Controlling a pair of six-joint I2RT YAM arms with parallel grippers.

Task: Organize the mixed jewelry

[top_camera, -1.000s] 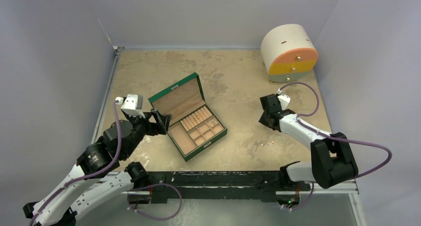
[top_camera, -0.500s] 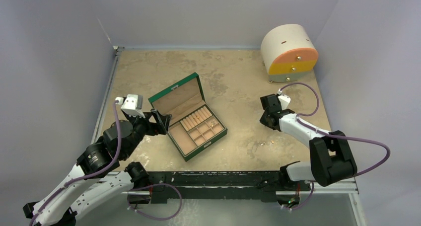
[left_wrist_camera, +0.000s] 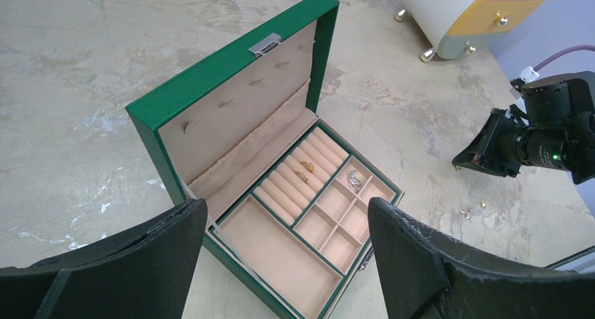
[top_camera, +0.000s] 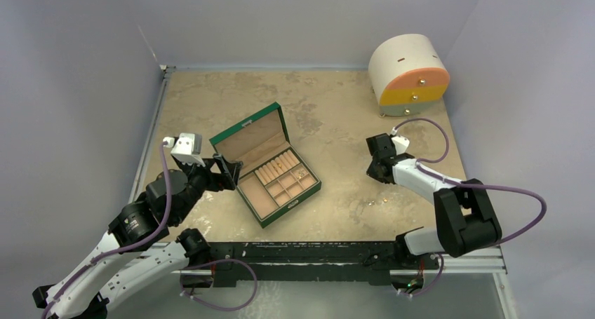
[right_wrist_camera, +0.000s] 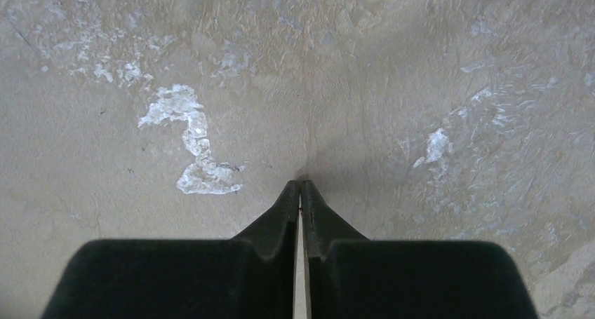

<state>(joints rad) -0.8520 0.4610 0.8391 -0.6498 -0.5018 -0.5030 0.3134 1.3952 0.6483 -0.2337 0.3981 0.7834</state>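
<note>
Jewelry is lying in two places. A gold ring (left_wrist_camera: 305, 167) is sitting among the ring rolls of the green box (left_wrist_camera: 231, 70), and a silver piece (left_wrist_camera: 353, 181) is resting in a small compartment beside them. A few loose pieces (left_wrist_camera: 473, 211) are lying on the bare table (top_camera: 316, 102), near its front edge and well apart from the box.

The right gripper (right_wrist_camera: 300, 187) is pointing down at the tabletop with its fingers pressed together. A tiny gold glint is showing at their tips (a piece could be held there; I cannot tell). The left gripper (left_wrist_camera: 285, 214) is hovering beside the box with its fingers spread wide, holding nothing.

Judgement: the step in hand is collecting the loose pieces. Doing it well is going to mean parting the fingers only slightly, centring them over one piece, and closing low against the table so the piece is not skidding away.

The right wrist view is showing only fingertips and stained surface, with no jewelry. The left wrist view is showing the box contents and the loose pieces near the right gripper. The top view is giving them only as faint glints.
</note>
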